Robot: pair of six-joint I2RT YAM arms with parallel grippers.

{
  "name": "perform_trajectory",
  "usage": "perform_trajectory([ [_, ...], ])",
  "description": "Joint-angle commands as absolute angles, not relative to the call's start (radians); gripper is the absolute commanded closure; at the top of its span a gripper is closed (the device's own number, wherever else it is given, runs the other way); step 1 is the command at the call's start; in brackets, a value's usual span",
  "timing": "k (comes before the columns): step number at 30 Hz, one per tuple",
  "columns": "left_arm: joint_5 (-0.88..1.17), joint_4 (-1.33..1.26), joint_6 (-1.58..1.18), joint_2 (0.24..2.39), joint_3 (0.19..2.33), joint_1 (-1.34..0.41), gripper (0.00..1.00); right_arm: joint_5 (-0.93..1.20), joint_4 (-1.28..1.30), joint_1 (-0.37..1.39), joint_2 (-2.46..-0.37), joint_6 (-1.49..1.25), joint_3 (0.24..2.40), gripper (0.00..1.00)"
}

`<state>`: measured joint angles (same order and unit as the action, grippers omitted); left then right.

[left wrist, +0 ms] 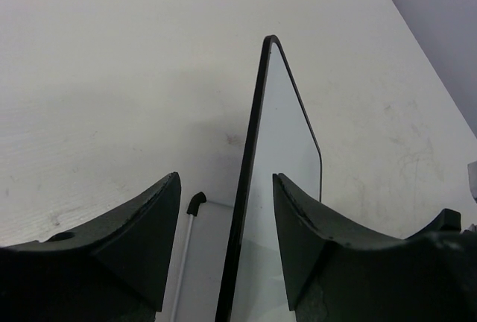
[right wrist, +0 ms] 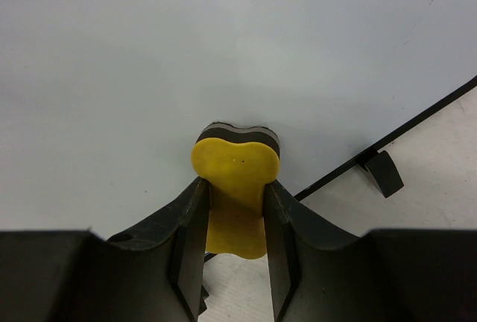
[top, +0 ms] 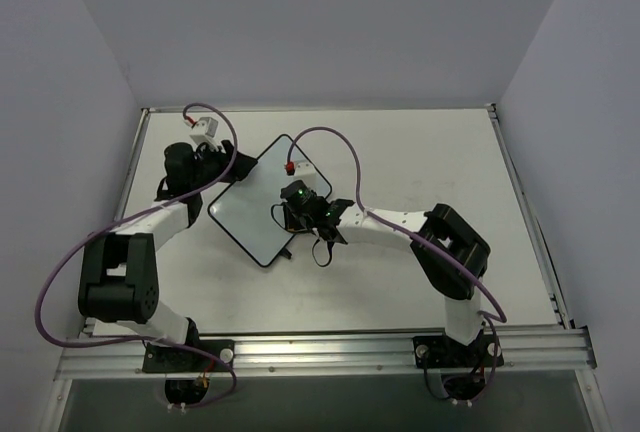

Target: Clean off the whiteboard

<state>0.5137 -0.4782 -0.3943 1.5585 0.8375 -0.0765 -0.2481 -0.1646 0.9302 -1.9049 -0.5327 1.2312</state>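
Note:
The whiteboard (top: 250,214) lies cornerwise on the table left of centre; its white face shows no scribbles. My left gripper (top: 222,167) is open at the board's upper left edge. In the left wrist view the board's black frame (left wrist: 250,165) runs between my fingers (left wrist: 141,240) with a gap on each side of my gripper (left wrist: 226,179). My right gripper (top: 296,214) is shut on the small yellow eraser (right wrist: 235,159). Its dark felt face is against the board (right wrist: 223,46) near the frame (right wrist: 417,117).
Purple cables (top: 345,147) loop over the board's far corner and beside the left arm. A black board foot (right wrist: 384,173) shows by the right gripper. Grey walls close in the white table (top: 430,152). An aluminium rail (top: 320,352) runs along the near edge.

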Motion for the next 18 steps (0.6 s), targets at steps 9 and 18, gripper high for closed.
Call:
perform_trajectory([
  [9, 0.213, -0.410, -0.491, 1.385, 0.793, -0.029, 0.37, -0.273, -0.135, 0.919, -1.894, -0.543, 1.220, 1.00],
  [18, 0.037, -0.186, -0.535, 1.286, 0.853, -0.028, 0.37, -0.275, -0.109, 0.902, -1.832, -0.538, 1.230, 1.00],
])
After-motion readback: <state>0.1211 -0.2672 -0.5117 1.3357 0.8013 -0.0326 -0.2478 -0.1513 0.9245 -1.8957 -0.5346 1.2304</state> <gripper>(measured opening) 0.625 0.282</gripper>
